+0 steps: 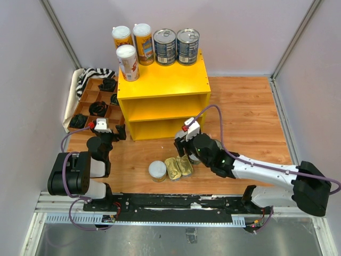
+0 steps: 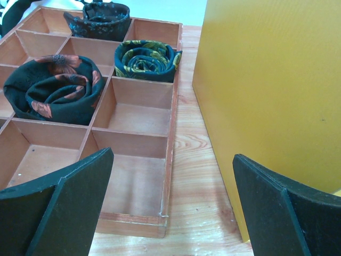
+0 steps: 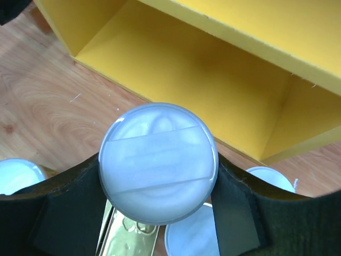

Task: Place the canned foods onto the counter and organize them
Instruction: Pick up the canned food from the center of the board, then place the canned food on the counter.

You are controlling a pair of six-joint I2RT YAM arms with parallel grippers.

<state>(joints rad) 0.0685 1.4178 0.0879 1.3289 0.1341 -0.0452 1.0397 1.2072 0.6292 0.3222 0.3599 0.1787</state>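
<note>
Currently the right gripper (image 3: 157, 205) has both black fingers (image 3: 66, 200) pressed against the sides of a short round can with a glossy white plastic lid (image 3: 157, 161). It is closed on that can, which sits upright between them. The lid is plain, with no print.

Just ahead of this gripper is the bright yellow boxy wooden counter (image 3: 176, 69), its lower shelf opening facing the tool. Around the held can:
- one more white-lidded can (image 3: 193, 241) directly beneath it
- one white lid off to the gripper's right (image 3: 269, 178)
- one white lid off to its left (image 3: 16, 173)
- a flat gold-topped rectangular tin (image 3: 128, 240) below-left, with no readable marking on top

Farther ahead, on the counter's flat top, stand three tall white-lidded cylinder cans (image 1: 128, 61). Beside them are two silver-topped dark-labelled cans (image 1: 176, 47). The cylinder labels are orange, yellow and red; the silver cans' labels are dark blue. All the writing is too small to read.

The left gripper (image 2: 170, 213) has its jaws spread wide and holds nothing, low over the wood-grain tabletop (image 2: 192, 213). A brown divided wooden tray (image 2: 169, 133) lies ahead-left of it, with rolled dark patterned fabrics (image 2: 53, 88) in some compartments. The counter's yellow side wall is ahead-right.
</note>
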